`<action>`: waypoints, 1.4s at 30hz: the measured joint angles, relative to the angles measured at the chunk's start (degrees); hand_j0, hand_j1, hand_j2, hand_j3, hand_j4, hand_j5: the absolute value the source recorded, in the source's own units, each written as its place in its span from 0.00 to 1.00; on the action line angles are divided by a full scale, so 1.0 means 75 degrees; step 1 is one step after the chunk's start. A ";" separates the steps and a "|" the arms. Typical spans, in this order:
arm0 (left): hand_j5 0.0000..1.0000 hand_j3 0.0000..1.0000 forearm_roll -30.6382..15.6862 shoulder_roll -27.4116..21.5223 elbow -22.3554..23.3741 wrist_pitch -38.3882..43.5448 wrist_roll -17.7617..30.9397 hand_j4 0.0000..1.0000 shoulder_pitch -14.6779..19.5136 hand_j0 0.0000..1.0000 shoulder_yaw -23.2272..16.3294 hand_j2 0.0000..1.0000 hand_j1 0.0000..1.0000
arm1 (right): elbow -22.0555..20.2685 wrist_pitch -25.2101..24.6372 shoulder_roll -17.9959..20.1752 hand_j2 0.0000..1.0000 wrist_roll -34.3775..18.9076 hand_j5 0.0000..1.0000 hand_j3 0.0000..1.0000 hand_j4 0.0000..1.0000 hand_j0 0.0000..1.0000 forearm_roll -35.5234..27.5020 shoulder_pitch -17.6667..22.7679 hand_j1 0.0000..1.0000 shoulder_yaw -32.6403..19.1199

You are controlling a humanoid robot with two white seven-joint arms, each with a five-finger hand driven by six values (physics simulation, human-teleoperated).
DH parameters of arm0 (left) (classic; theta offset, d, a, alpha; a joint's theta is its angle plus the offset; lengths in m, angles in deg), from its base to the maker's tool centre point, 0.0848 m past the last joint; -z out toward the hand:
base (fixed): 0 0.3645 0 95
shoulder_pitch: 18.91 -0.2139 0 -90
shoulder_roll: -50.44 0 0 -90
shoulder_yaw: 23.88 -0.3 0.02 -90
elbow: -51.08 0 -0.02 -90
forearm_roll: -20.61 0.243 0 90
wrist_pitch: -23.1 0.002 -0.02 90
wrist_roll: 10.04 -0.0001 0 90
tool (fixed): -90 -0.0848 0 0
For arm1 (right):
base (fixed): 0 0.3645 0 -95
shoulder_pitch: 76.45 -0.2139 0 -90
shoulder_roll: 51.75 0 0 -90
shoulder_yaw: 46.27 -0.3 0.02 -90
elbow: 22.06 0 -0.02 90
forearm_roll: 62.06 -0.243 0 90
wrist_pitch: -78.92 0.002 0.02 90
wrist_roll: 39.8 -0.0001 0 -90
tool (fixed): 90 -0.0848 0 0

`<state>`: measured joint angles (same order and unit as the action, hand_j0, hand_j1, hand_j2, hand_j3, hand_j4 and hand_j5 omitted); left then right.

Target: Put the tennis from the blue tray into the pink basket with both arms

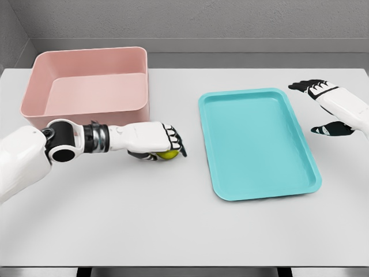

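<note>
Head view | left hand [164, 144]: closed round tennis ball [169, 154], over table at 9 o'clock of empty blue tray [259, 173] | right hand [326, 107]: wide, empty | advice: hold grip firm, lift toward 11 o'clock, clear pink basket [86, 109] wall before releasing

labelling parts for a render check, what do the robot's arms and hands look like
Both arms have smooth white shells. The left arm has a black round joint with a white ring, then a ribbed black-and-grey wrist section. The left hand and right hand have white backs and black fingers. No cables or markings show.
</note>
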<state>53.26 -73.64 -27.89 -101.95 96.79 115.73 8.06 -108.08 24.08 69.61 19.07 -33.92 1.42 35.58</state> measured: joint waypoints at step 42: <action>0.58 0.58 -0.0145 -0.0461 -0.0562 -0.0006 0.0240 0.58 0.0844 0.58 -0.0036 0.58 0.58 | -0.0068 0.0001 0.0036 1.00 -0.0019 1.00 1.00 1.00 1.00 -0.0272 0.0258 1.00 -0.0117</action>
<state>52.17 -77.09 -32.10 -102.00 98.59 122.06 7.79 -108.59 24.09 69.88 18.92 -35.96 3.35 34.70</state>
